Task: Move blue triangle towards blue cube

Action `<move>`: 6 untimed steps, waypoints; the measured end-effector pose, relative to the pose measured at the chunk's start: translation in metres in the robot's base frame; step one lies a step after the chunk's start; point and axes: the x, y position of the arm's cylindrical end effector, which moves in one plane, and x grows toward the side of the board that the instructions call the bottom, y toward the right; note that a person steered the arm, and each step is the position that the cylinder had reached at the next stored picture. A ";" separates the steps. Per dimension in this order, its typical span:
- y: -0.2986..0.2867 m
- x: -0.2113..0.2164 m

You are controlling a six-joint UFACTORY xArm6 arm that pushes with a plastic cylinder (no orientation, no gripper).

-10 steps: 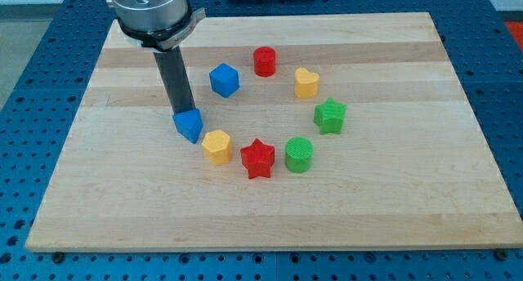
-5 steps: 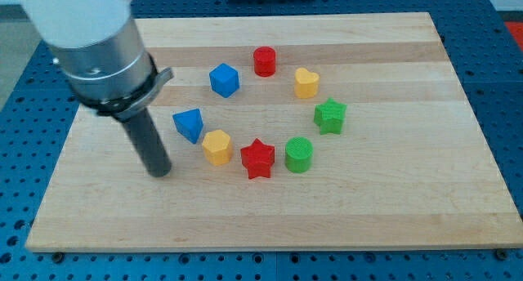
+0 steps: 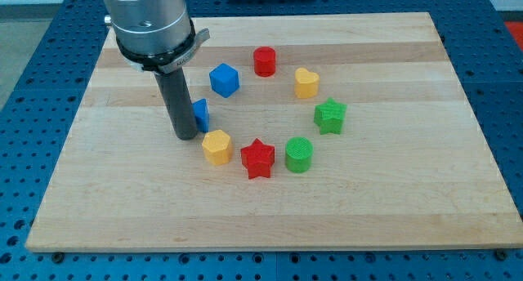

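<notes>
- The arm comes down from the view's top left, and its big grey round part hangs over the tabletop (image 3: 392, 207).
- A straight dark rod sticks down from it, leaning a little.
- My tip (image 3: 185, 137) rests on the wood, on the view's left side of the ring of blocks.
- This arm has no claw, only the rod, so there is nothing to be wide, narrow or holding.
- The blue triangle (image 3: 201, 113) sits just beside the rod, on its right in the view. The rod hides part of it. They look like they touch, but I cannot tell for sure.
- The blue cube (image 3: 224, 80) is near the blue triangle, up and a bit to the view's right, with bare wood between them.
- The yellow block (image 3: 216, 146) with flat sides sits just below the blue triangle, near my tip.
- Then come the red star (image 3: 257, 158) and the green round block (image 3: 299, 154).
- The green star (image 3: 330, 116) is on the view's right.
- The yellow heart (image 3: 306, 82) and the red round block (image 3: 264, 61) sit at the top of the ring.
</notes>
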 end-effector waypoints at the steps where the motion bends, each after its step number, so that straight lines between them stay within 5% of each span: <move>1: 0.001 0.002; 6: -0.023 -0.018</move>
